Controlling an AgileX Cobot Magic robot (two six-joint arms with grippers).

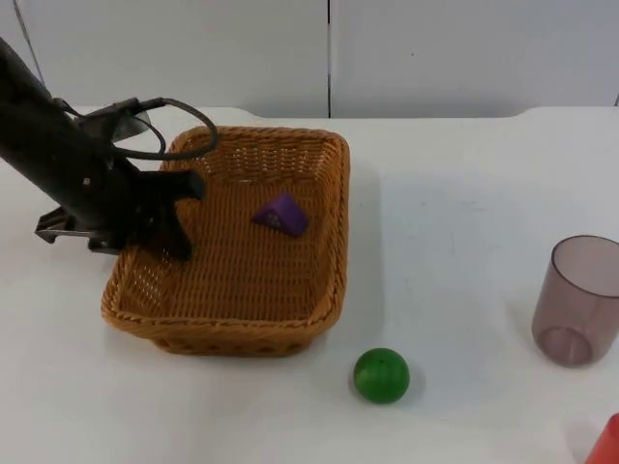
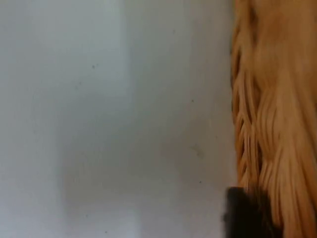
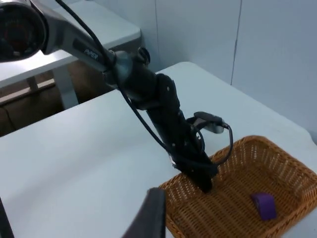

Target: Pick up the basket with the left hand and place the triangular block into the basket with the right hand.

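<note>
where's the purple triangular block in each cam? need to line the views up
Top view: the purple triangular block lies inside the basket, toward its far wall.
Left wrist view: not in it; the basket's woven wall is against the table.
Right wrist view: the block lies on the basket floor.
Shared landmark: the basket rim, which the left gripper straddles.

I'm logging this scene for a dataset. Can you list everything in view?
basket: one, tan wicker, on the table's left half
triangular block: one, purple, inside the basket
ball: one, green, on the table just right of the basket's near corner
cup: one, translucent grey-brown, upright at the right edge
red object: one, cut off at the near right corner
table: one, white
left end effector: one, black, at the basket's left rim
</note>
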